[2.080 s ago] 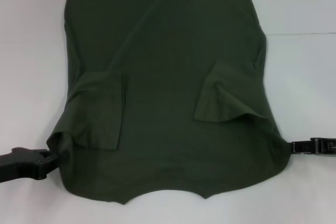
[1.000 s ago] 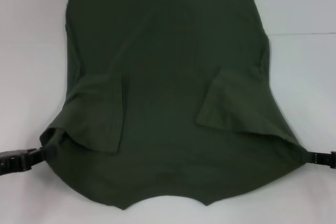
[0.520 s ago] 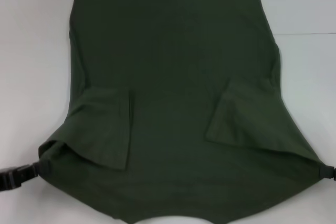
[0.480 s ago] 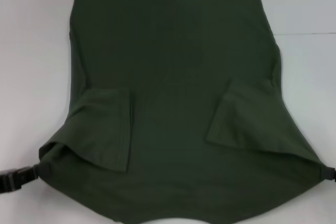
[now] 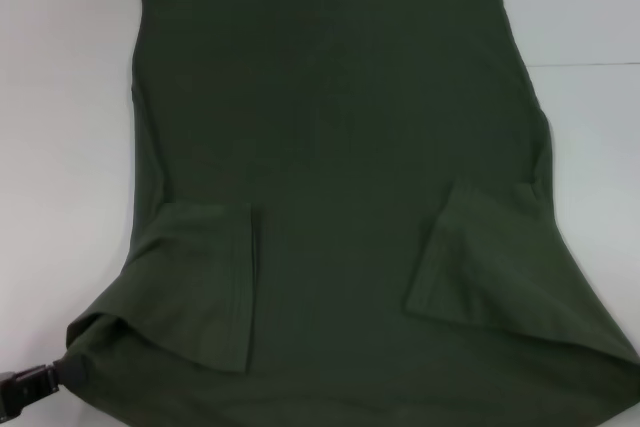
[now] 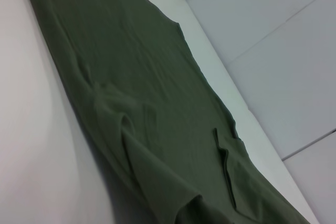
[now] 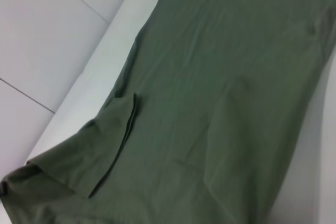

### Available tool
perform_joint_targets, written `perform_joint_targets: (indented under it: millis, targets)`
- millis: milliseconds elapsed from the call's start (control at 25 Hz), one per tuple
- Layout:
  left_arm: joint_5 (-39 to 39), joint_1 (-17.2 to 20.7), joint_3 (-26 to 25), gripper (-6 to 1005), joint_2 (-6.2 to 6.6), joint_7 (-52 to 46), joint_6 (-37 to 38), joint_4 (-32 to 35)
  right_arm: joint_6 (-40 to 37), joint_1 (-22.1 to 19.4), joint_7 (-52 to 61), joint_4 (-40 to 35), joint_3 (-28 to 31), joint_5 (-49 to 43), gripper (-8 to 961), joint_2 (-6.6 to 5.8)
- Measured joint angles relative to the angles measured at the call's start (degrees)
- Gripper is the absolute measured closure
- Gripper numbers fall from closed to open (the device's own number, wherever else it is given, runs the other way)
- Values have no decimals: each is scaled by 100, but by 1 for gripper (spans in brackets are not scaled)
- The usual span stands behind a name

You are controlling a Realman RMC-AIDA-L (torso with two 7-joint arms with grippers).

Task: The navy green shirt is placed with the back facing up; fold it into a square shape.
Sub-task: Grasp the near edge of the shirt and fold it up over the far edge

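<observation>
Navy green shirt [image 5: 340, 167] lying plain side up on the white table [image 5: 60, 147], both sleeves folded inward.

The far hem is running straight and flat; the near corners are spreading wide, the one by the left gripper [image 5: 52, 377] lifting slightly off the surface. Bare table is showing along both long sides and beyond the far hem. The left gripper is sitting at the shirt's near corner, its jaws closed on the cloth edge. The right gripper is not showing in any view; its wrist view is showing only cloth and table.
</observation>
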Motion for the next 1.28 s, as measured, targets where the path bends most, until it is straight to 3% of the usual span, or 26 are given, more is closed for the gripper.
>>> perform_joint_targets:
  millis: [160, 280, 520, 600, 640, 840, 1040, 1280]
  targets:
    - [-36, -61, -5, 958, -1, -4, 23, -55, -124, -52, -76, -3, 273, 13, 915, -2]
    - [-45, -210, -6, 958, 28, -34, 3, -93, -143, 131, -62, 29, 575, 18, 915, -34]
    - [-47, -914, 5, 958, 270, -217, -417, -486, 30, 763, 60, 50, 1035, 18, 915, -60]
    - [-45, -1307, 30, 958, 443, -273, -783, -747, 405, 1103, 228, 147, 1063, 22, 916, -114]
    - [-45, -1307, 30, 958, 443, -273, -783, -747, 405, 1103, 228, 147, 1063, 22, 916, -114]
    - [-46, -1934, 49, 959, 715, -326, -1581, -1155, 1120, 1666, 277, 525, 1037, 338, 916, -258]
    - [-45, -2437, 62, 959, 866, -313, -2460, -1489, 2047, 2205, 250, 772, 1015, 579, 916, -294]
    - [-65, -2981, 252, 959, 916, -111, -3625, -1927, 3161, 2771, -64, 977, 1004, 668, 916, -190]
